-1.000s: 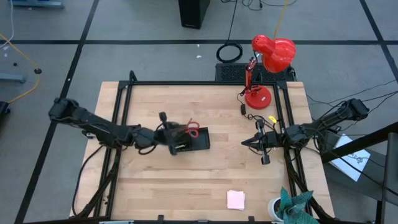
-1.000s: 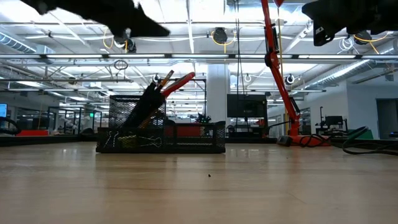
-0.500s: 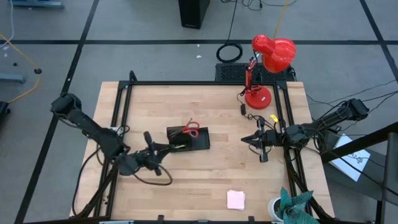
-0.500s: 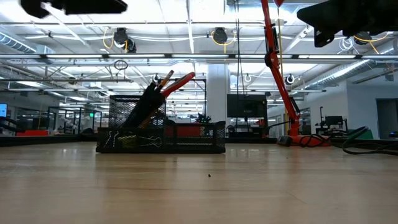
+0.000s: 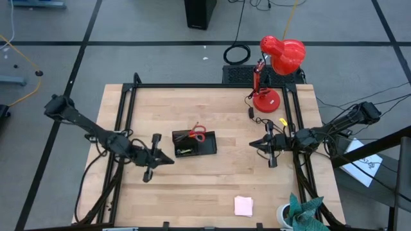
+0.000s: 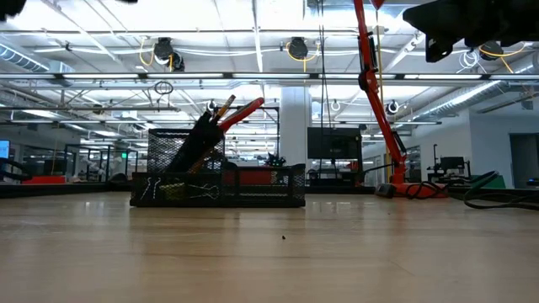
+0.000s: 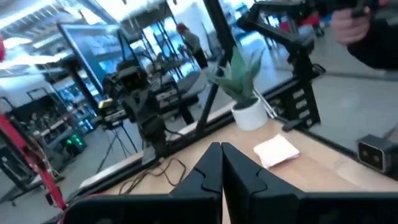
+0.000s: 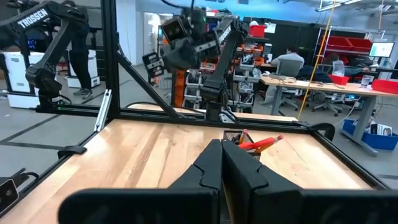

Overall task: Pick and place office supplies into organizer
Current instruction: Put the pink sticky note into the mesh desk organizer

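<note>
— So, where is the organizer [image 5: 194, 144] seen?

— Near the middle of the table [image 5: 212, 186], between the 2 arms. Red-handled scissors [image 5: 196, 134] are stood in its taller compartment, leaning, with dark pens beside them; clips [image 6: 181, 190] are seen through the mesh in the low view.

— And the left gripper [image 5: 171, 160]?

— It is held just beside the organizer's near-left corner, apart from it, fingers pressed together on nothing.

— The right gripper [image 5: 252, 146]?

— It is parked by the table's right edge, likewise clenched and empty.

— Anything left out?

— A pink note pad [image 5: 243, 205] is seen lying near the front edge, well apart from the organizer.
</note>
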Robot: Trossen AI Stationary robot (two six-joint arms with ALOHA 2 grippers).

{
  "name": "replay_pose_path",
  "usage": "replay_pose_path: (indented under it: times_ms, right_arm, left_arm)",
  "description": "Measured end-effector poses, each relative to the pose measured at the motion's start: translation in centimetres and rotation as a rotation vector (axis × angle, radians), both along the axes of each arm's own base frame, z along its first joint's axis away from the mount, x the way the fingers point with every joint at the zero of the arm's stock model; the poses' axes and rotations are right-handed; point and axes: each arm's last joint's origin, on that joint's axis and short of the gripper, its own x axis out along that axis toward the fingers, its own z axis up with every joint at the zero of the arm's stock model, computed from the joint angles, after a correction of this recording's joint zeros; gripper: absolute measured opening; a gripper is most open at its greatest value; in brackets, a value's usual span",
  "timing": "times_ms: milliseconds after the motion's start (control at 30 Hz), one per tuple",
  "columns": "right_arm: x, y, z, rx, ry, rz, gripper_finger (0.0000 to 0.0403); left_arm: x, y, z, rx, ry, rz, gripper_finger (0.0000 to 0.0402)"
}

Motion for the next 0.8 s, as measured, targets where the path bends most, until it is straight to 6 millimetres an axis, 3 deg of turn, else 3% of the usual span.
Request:
replay_pose_path:
  times_ms: [167, 300, 567, 800]
  right_arm:
    - [0.0, 0.0, 0.0, -0.030, 0.000, -0.001, 0.0000]
    - [0.0, 0.0, 0.0, -0.097, -0.002, -0.004, 0.0000]
    - [0.0, 0.0, 0.4, -0.189, -0.046, -0.005, 0.0000]
    - [1.1, 1.6, -0.3, -0.286, 0.074, -0.033, 0.0000]
  left_arm:
    - [-0.3, 0.3, -2.9, -0.127, 0.023, 0.042, 0.0005]
    - [0.1, 0.2, -4.1, -0.267, 0.113, 0.081, 0.0003]
    - [0.9, -0.4, -6.1, -0.257, 0.210, 0.108, 0.0015]
    - [1.5, -0.8, -7.0, -0.298, 0.238, 0.128, 0.0004]
